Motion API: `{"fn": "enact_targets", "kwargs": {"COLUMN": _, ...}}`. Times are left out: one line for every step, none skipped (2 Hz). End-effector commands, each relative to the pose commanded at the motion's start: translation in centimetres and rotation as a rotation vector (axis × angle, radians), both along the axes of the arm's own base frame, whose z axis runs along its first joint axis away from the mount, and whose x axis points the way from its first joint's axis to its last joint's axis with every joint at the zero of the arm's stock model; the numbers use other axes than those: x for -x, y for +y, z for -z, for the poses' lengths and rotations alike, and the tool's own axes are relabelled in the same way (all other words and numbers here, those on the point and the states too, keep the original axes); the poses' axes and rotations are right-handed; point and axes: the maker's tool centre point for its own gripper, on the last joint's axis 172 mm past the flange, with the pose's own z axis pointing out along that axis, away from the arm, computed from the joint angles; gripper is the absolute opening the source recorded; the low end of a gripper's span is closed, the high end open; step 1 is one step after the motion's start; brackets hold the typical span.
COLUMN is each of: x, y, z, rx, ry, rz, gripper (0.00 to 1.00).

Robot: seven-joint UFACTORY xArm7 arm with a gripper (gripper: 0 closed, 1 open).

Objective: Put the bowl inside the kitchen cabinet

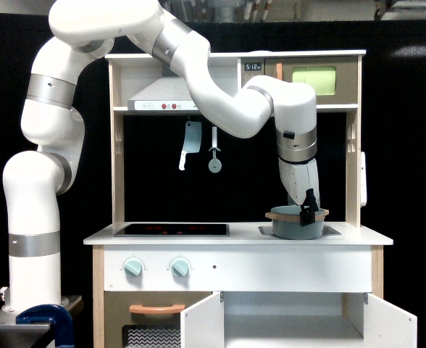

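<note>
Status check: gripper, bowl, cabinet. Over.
Gripper down at the bowl's rim, jaw state unclear. Bowl sits in the sink, unlifted. Cabinet doors open, nothing seen blocking.

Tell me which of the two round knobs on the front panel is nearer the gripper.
The knob on the exterior view's right: it sits closer to the gripper at the bowl than the other knob.

grey-teal bowl [295, 227] with tan rim; white kitchen cabinet [293, 322] doors.
</note>
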Motion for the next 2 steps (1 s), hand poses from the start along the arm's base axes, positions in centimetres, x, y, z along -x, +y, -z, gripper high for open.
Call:
{"fn": "enact_targets", "kwargs": {"x": -0.7, "y": -0.1, "z": 0.0, "rx": 0.000, "ry": 0.000, "rz": -0.026, "gripper": 1.00}}
{"fn": "enact_targets", "kwargs": {"x": -0.3, "y": 0.1, "z": 1.4, "rx": 0.000, "ry": 0.000, "rz": -0.026, "gripper": 0.00}}
